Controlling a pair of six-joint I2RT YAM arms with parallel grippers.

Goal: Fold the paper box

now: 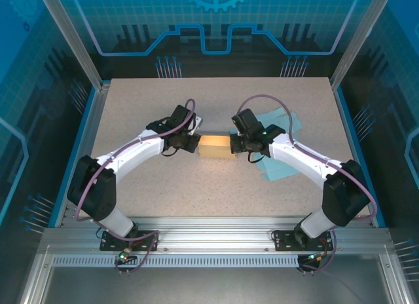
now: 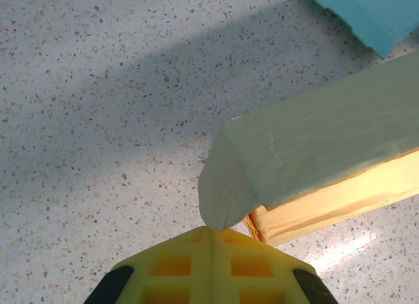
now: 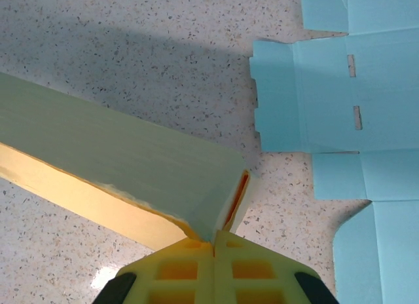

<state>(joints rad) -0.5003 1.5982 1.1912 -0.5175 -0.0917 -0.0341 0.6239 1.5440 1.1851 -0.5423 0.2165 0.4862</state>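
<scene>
Tabletop (image 1: 216, 186): yellow box (image 1: 215, 147), L gripper (image 2: 211, 235) closed at flap (image 2: 226, 192), R gripper (image 3: 214, 242) tight on end

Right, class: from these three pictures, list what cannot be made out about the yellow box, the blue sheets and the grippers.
Top external: both ends of the yellow box are covered by the left gripper and right gripper.
Left wrist: the box runs off the right edge, its far end cut off.
Right wrist: the blue sheets are cut by the top and right edges.
Both wrist views: the shut jaws hide whether a flap is pinched.
</scene>
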